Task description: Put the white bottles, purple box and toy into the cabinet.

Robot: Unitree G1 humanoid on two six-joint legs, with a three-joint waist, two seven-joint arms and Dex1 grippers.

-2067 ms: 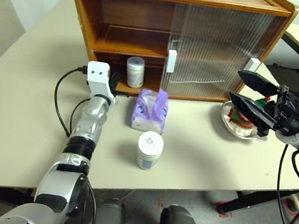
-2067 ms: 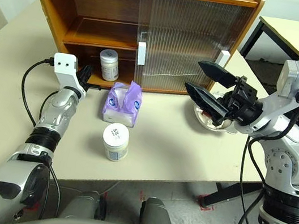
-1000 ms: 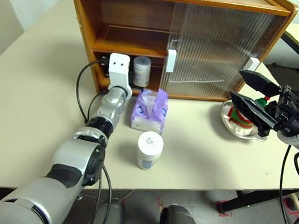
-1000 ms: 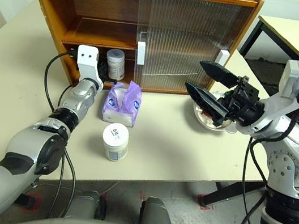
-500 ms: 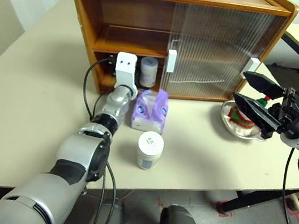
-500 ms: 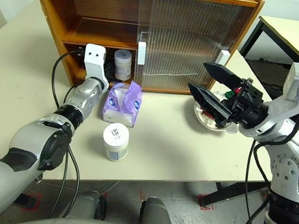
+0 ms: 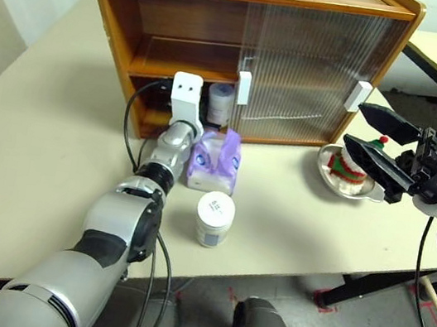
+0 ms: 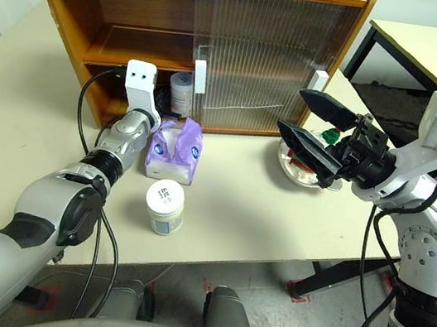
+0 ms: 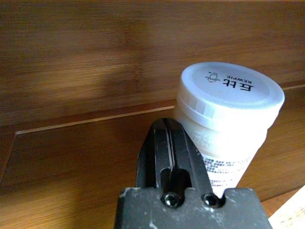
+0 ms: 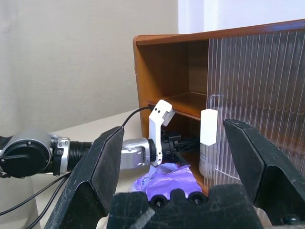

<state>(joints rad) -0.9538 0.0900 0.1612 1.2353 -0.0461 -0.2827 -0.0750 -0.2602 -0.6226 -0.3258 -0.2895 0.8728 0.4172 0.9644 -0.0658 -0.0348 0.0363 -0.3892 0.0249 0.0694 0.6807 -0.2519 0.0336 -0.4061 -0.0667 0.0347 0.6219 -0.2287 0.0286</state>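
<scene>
your left pincer (image 9: 167, 138) is inside the lower compartment of the cabinet (image 7: 186, 7), on the open left side. its two black fingers are pressed together and hold nothing. in the left wrist view one white bottle (image 9: 228, 121) stands upright on the cabinet floor just beside the fingertips; i cannot tell if they touch it. from the head view this bottle (image 7: 219, 102) stands at the edge of the ribbed sliding door (image 7: 319, 63), next to its white handle (image 7: 244, 88).

your right pincer (image 7: 377, 144) hangs in the air at the right end of the cabinet, with its fingers wide apart and nothing between them. it is above the desk (image 7: 29, 140), near the metal dish (image 7: 329, 178).

the toy (image 7: 352, 165) sits in that dish, partly hidden behind the right fingers; you can see its white body, the scarf and the green hat with a red pompom.

the purple box (image 7: 215, 159) stands on the desk just in front of the cabinet opening, close beside your left forearm, with its purple wrapper sticking up at the top.

the second white bottle (image 7: 214, 217) stands upright on the desk in front of the purple box, near the front edge, apart from both pincers.
</scene>
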